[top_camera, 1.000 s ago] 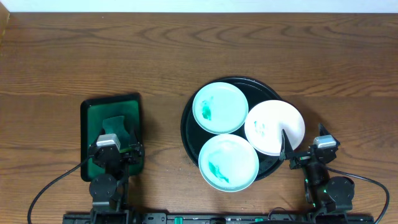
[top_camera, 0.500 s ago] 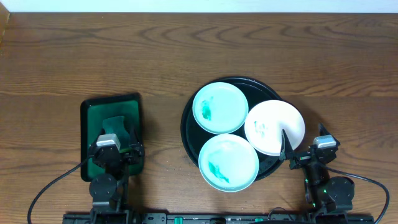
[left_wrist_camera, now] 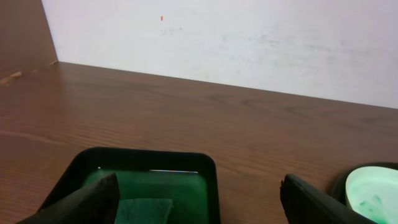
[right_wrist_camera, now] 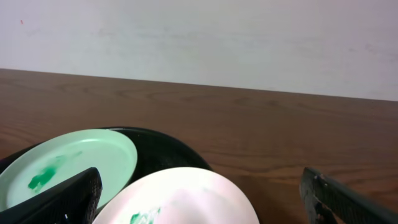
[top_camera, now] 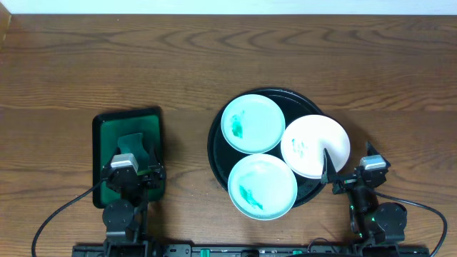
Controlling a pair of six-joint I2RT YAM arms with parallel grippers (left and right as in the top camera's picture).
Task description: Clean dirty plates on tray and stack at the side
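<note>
Plates (top_camera: 253, 123) are crowding the black tray (top_camera: 213, 146), two mint, one white, all showing green smears; I'm seeing left gripper (top_camera: 136, 155) and right gripper (top_camera: 348, 165) gaping wide.

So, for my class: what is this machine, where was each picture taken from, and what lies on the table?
Two robot arms, each ending in a two-fingered pincer. One picture looks straight down; the other two come from wrist cameras, so the dark shapes at their bottom corners are pincer fingers. A black tray carries three plates, two mint and one white, all smeared green. The left pincer hangs over a green tray holding a cloth; the right pincer is by the white plate. Both are open and empty.
</note>
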